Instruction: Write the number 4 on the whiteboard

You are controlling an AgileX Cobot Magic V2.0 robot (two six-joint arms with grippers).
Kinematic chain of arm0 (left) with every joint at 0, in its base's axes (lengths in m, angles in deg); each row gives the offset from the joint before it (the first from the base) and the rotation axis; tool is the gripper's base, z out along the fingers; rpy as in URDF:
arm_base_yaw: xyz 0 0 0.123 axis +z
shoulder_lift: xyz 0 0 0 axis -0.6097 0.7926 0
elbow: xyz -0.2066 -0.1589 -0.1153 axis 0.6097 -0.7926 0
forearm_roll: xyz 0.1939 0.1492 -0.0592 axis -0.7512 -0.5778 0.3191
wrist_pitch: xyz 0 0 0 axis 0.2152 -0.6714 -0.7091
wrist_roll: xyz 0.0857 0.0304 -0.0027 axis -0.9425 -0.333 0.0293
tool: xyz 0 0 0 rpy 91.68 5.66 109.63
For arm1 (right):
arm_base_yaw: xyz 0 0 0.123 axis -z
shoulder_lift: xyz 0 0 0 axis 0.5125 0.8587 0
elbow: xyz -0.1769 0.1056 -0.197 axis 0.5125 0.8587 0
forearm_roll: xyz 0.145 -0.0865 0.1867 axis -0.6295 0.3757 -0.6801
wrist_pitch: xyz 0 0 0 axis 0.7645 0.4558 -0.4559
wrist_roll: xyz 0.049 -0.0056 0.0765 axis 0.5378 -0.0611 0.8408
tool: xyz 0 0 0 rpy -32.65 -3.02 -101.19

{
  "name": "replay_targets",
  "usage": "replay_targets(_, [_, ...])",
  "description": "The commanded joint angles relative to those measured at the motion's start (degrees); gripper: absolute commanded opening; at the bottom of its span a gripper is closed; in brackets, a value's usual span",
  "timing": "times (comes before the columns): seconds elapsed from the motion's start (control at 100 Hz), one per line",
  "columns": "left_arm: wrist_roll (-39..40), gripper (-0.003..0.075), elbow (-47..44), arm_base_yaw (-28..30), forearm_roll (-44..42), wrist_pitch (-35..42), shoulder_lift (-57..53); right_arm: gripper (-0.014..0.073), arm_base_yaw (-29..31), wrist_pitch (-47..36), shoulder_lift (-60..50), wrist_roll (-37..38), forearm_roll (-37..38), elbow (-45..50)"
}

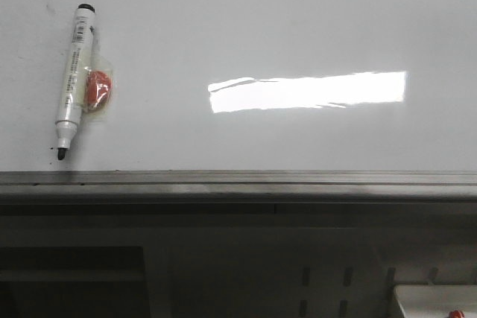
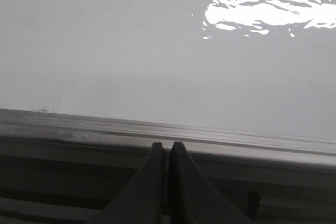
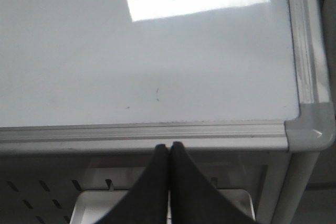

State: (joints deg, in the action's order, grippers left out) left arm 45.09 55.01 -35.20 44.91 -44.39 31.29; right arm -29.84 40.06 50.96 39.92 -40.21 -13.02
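The whiteboard [image 1: 261, 27] fills the front view, glossy white with a bright rectangular light reflection and a grey bottom rail [image 1: 238, 178]. No number 4 shows on it. A white marker [image 1: 73, 80] with a black tip lies on the board at the left, tip toward the rail, with an orange piece in clear wrap [image 1: 98, 88] beside it. Neither gripper shows in the front view. My left gripper [image 2: 165, 146] is shut and empty, below the rail [image 2: 157, 129]. My right gripper [image 3: 169, 146] is shut and empty, below the rail near the board's grey corner [image 3: 311, 127].
Faint small dark specks [image 3: 156, 95] mark the board in the right wrist view. A perforated metal panel and a white tray [image 3: 105, 205] lie beneath the board's edge. Another white tray edge [image 1: 436, 299] shows at the lower right of the front view.
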Motion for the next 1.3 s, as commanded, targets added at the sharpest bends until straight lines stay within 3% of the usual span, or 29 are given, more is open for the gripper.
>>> replay_targets(0.0, [0.4, -0.002, -1.9, 0.0, -0.4, 3.0, -1.4, -0.0064, 0.4, -0.9, -1.0, -0.3, 0.2, 1.3])
replay_targets(0.19, [0.3, -0.002, -1.9, 0.0, -1.1, 3.3, -1.4, -0.0064, 0.4, -0.9, -1.0, -0.3, 0.2, 1.3])
replay_targets(0.37, [0.3, -0.002, -1.9, 0.0, -15.4, 4.9, -1.4, -0.0064, 0.4, -0.9, -0.9, -0.3, 0.2, 1.3])
replay_targets(0.46, [0.3, -0.002, -1.9, 0.0, -16.9, 6.2, -1.4, -0.0064, 0.4, -0.9, -0.9, -0.3, 0.2, 1.3])
replay_targets(0.66, [0.3, -0.002, -1.9, 0.0, -16.8, 20.6, -1.4, -0.0064, 0.4, -3.6, -0.9, -0.3, -3.4, 1.3])
replay_targets(0.81, [0.3, -0.002, -1.9, 0.0, -16.8, 30.3, -1.4, -0.0064, 0.4, -16.6, -0.4, -0.3, -1.6, 1.3])
replay_targets(0.88, [0.3, -0.002, -1.9, 0.0, -16.8, 32.8, -1.4, -0.0064, 0.4, -17.9, 0.0, -0.3, -0.5, 1.2])
replay_targets(1.01, [1.9, -0.002, -1.5, 0.2, -9.4, 31.4, -1.4, -0.0064, 0.4, -15.2, 2.7, -0.3, -2.5, 0.4])
replay_targets(1.11, [2.0, -0.002, 0.9, 0.3, -0.3, 23.3, 0.0, -0.0064, 0.3, -13.6, 6.1, 0.4, -3.0, -2.5])
replay_targets(1.29, [2.0, -0.002, 6.4, 0.7, -0.5, 20.9, 8.7, -0.0064, 0.2, -8.4, 17.1, 0.7, -4.5, -10.5])
